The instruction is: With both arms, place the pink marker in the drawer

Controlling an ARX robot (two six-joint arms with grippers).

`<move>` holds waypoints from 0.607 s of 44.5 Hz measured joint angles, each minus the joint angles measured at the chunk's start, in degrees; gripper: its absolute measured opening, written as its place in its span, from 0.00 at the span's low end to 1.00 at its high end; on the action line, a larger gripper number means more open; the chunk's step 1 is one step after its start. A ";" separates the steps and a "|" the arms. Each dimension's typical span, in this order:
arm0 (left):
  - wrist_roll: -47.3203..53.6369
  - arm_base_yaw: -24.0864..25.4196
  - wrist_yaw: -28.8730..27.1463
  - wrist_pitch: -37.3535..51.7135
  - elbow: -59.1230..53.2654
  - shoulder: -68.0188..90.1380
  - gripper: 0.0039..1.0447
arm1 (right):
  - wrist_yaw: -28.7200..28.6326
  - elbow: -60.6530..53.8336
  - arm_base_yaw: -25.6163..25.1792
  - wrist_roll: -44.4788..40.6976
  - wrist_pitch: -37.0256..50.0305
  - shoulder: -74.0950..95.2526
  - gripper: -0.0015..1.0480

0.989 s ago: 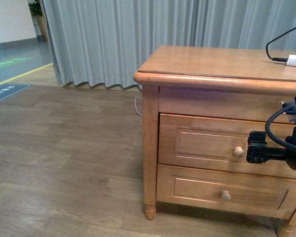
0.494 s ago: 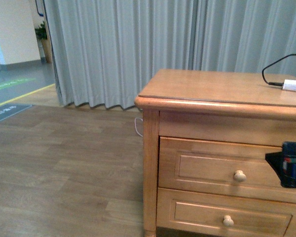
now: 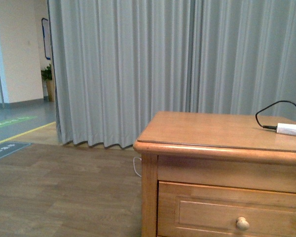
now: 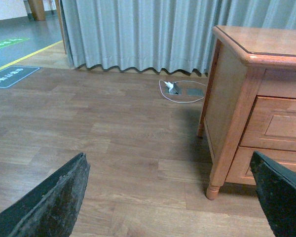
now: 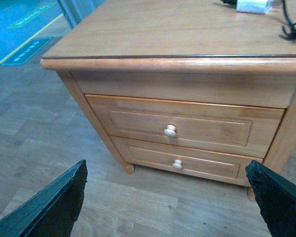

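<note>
**Wooden nightstand with both drawers closed, grippers spread wide, no marker in sight**

In the front view a light-brown wooden nightstand [image 3: 222, 163] fills the lower right of the frame. Its flat top carries a white plug adapter [image 3: 287, 129] with a black cable [image 3: 271, 109] looping up from it, near the right edge of the frame. Below the top, the upper drawer [image 3: 232, 210] is closed, its raised-panel front flush with the frame and its round wooden knob [image 3: 242, 223] at the bottom edge of the picture. Grey pleated curtains [image 3: 153, 64] hang behind, and wood-plank floor [image 3: 54, 197] spreads across the lower left. Neither arm appears in this view.

The right wrist view looks down on the nightstand from the front. Both drawers are closed: the upper drawer in the centre of the frame, and the lower drawer [image 5: 180, 159] just beneath it, each with one round knob. The right gripper [image 5: 170, 207] has its jaws wide apart, one dark finger [image 5: 52, 210] in the lower left corner and the other in the lower right, holding nothing.

The left wrist view shows open floor, with the nightstand's side and corner leg at the right of the frame. A white cord [image 4: 180, 91] lies coiled on the floor near the curtain. The left gripper [image 4: 170, 202] also has its jaws wide and empty.

The pink marker is not visible in any view.
</note>
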 joint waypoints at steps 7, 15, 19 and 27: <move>0.00 0.00 0.00 0.00 0.00 0.00 0.94 | -0.79 0.72 -3.50 0.00 -4.20 -5.25 0.92; 0.00 0.00 0.00 0.00 0.00 0.00 0.94 | 13.35 -7.69 0.22 -2.01 14.80 -9.31 0.71; 0.00 0.00 0.00 0.00 0.00 0.00 0.94 | 16.26 -12.37 2.56 -2.62 18.32 -12.85 0.52; 0.00 0.00 0.00 0.00 0.00 0.00 0.94 | 19.34 -18.49 5.88 -2.93 18.78 -17.16 0.20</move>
